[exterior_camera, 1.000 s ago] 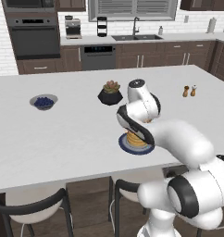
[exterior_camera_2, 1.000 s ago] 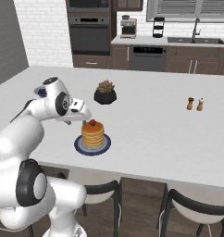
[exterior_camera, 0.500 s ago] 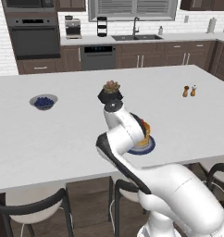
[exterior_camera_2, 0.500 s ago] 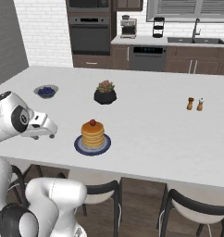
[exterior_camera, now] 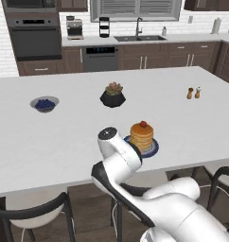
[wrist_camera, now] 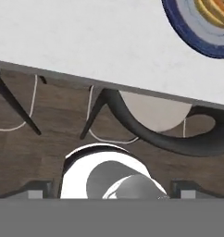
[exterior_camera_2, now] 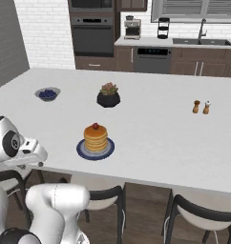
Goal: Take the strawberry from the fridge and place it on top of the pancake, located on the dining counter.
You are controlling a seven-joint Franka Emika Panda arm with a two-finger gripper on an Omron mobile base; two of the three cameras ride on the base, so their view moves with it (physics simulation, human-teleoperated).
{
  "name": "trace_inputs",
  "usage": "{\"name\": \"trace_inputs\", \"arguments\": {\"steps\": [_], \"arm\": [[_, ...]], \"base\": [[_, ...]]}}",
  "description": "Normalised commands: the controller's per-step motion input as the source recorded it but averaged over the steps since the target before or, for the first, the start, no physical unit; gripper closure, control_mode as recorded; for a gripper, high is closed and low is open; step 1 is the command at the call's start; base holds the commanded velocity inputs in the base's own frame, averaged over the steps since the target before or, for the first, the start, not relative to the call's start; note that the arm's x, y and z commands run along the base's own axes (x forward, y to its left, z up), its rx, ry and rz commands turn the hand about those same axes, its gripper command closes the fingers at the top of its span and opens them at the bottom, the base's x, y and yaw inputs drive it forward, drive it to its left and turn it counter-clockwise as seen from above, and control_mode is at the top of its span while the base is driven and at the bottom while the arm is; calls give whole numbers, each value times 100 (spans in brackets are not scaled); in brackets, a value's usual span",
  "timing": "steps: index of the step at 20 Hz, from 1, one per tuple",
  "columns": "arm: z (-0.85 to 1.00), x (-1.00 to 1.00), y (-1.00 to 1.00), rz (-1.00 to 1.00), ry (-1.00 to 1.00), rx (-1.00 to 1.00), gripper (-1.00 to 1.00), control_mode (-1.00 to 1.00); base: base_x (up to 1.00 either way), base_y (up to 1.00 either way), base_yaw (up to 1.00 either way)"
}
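The strawberry sits on top of the pancake, a golden stack on a dark blue plate near the front edge of the dining counter. In the hand view my gripper is open, its fingertips wide apart with nothing held. It hangs past the counter's near edge and looks down at the floor. The plate and the pancake sit in that view's top right corner. The fridge is out of view.
A light grey bowl of dark berries, a black potted plant and two small shakers stand farther back on the counter. Dark chairs line its near side.
The arm has swung away from the pancake, back and down past the counter's near edge. The strawberry stays on the stack.
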Motion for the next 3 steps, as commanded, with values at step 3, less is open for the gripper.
{"name": "trace_inputs", "arguments": {"steps": [3], "arm": [[-46, 0, 0, 0, 24, -14, -100, -100]], "base": [[0, 0, 0]]}}
